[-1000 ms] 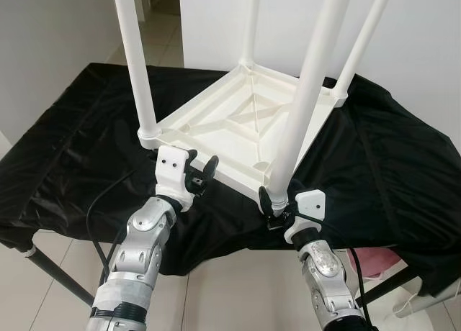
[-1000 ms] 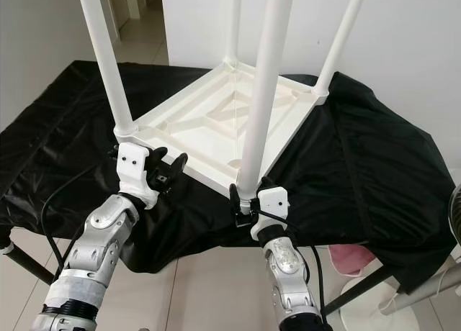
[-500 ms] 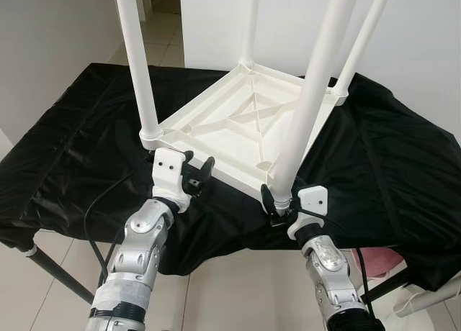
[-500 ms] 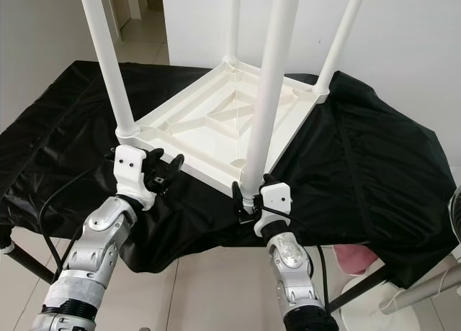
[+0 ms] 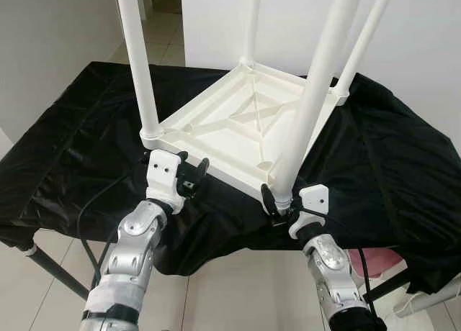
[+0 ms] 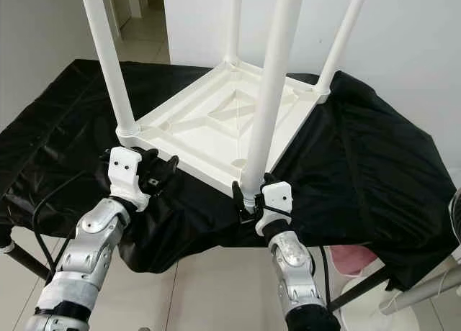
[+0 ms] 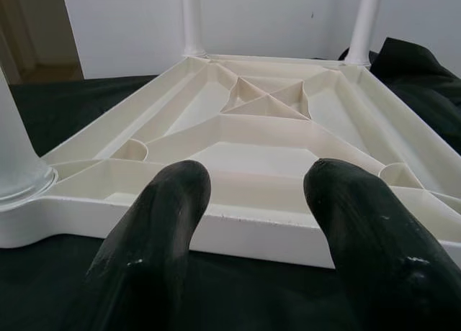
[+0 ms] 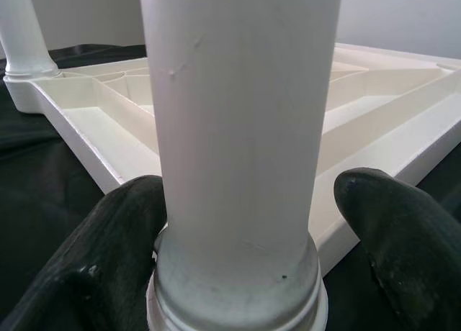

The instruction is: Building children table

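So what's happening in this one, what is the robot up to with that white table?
A white plastic table top lies upside down on a bench draped in black cloth, with four white legs standing up from its corners. The right gripper sits at the base of the nearest leg, one finger touching it and the other standing off, so it is not clamped. The left gripper is open, level with the near-left edge of the top beside another leg, holding nothing.
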